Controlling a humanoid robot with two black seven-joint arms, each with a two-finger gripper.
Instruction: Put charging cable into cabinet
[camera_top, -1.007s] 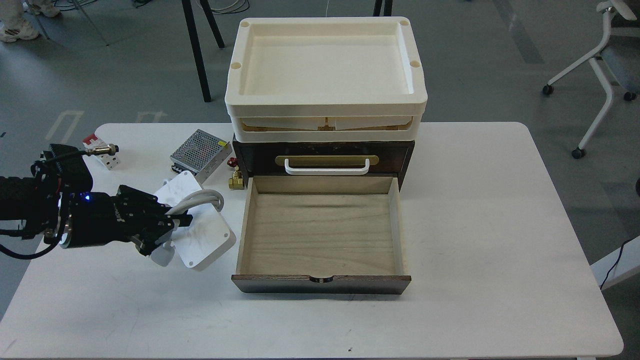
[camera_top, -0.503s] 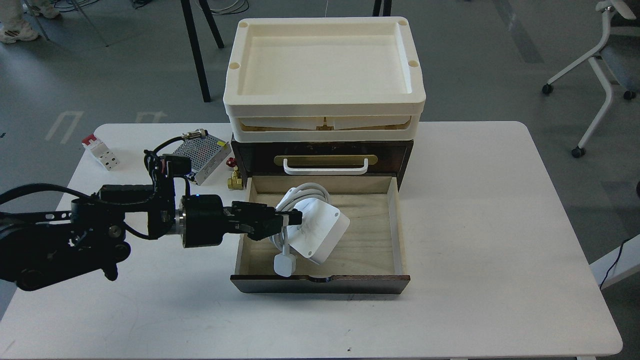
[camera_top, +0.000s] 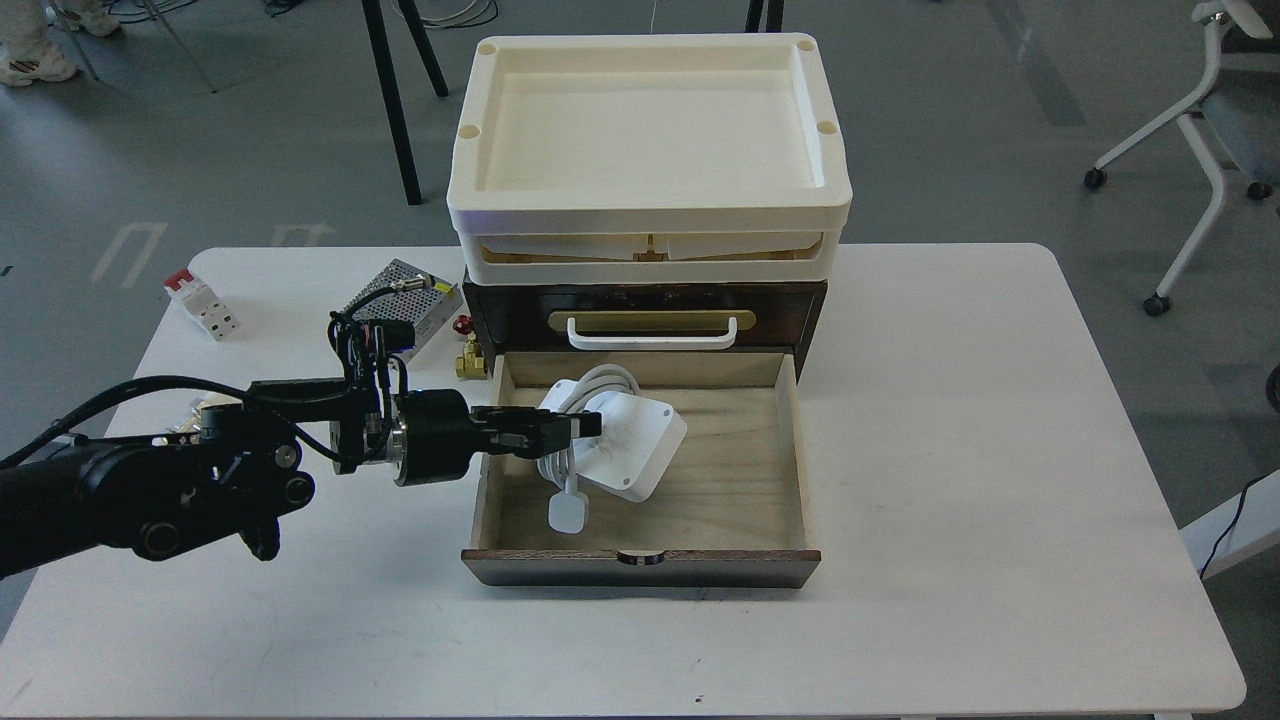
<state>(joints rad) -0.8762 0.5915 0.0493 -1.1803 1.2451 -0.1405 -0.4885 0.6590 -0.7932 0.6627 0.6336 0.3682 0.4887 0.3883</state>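
Note:
The dark brown wooden cabinet (camera_top: 510, 310) stands mid-table with its lower drawer (camera_top: 740, 480) pulled open, showing a pale wood interior. My left gripper (camera_top: 575, 428) reaches in from the left over the drawer's left wall and is shut on the charging cable (camera_top: 625, 450). The cable's white marbled slab is tilted over the left half of the drawer. The looped cord sits behind it and the small white plug (camera_top: 567, 513) hangs down near the drawer floor. My right gripper is out of view.
Cream stacked trays (camera_top: 650, 205) sit on top of the cabinet. A silver perforated power supply box (camera_top: 400, 300), a brass fitting (camera_top: 470, 362) and a white-and-red breaker block (camera_top: 203, 303) lie at the left rear of the white table (camera_top: 1000, 450).
My left gripper carried the cable from the table left of the cabinet into the open drawer. It then lowered slightly.

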